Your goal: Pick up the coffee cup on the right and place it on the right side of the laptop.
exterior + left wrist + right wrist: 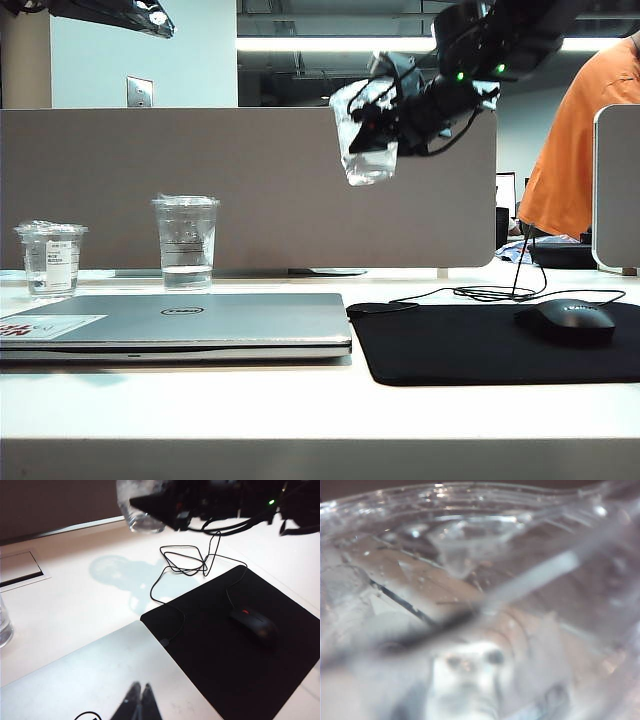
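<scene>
The coffee cup (362,140) hangs in the air well above the table (300,405), tilted a little, with a bit of clear liquid pooled in its lower end. It sits high over the gap between the laptop (180,322) and the black mouse pad (500,345), in front of the grey partition (250,185). The right gripper (392,125) pinches the cup by its side wall, jaws part-way closed around the plastic; the right arm (480,50) reaches in from the upper right, its forearm sloping down toward the cup. In the right wrist view the cup's clear wall (480,595) fills the whole picture (blurred, so the fingers themselves cannot be made out there).

The laptop lies closed and flat at the left of the table. Behind it stand two other clear cups: a taller cup (186,242) and, further left, a shorter labelled cup (52,258). A black mouse (565,320) rests on the pad, its cable (500,293) looped behind.

The left gripper (139,702) hovers over the laptop lid (75,680), its dark fingertips nearly together with nothing between them.
</scene>
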Controlling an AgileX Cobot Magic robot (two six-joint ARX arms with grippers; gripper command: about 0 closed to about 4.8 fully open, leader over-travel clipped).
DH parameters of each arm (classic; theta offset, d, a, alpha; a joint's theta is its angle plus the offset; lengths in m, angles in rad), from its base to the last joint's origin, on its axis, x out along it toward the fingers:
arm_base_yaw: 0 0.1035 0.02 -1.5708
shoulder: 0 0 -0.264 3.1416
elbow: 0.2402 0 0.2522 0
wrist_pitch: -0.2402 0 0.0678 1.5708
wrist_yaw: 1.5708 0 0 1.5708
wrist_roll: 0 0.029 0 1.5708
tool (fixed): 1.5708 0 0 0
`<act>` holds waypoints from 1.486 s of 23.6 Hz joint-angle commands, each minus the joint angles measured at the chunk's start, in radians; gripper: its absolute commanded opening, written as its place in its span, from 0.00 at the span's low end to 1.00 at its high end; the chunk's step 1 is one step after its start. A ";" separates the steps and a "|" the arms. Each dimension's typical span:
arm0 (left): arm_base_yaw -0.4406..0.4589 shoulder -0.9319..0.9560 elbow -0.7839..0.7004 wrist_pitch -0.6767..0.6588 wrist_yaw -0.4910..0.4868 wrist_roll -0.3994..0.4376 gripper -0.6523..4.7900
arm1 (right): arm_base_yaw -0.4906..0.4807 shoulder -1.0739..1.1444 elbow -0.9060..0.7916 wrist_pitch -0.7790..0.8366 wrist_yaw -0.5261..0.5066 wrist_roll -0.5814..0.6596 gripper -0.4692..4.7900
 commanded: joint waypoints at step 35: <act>0.001 -0.002 0.005 0.007 0.007 0.004 0.11 | 0.033 -0.365 -1.176 0.900 0.043 0.090 0.49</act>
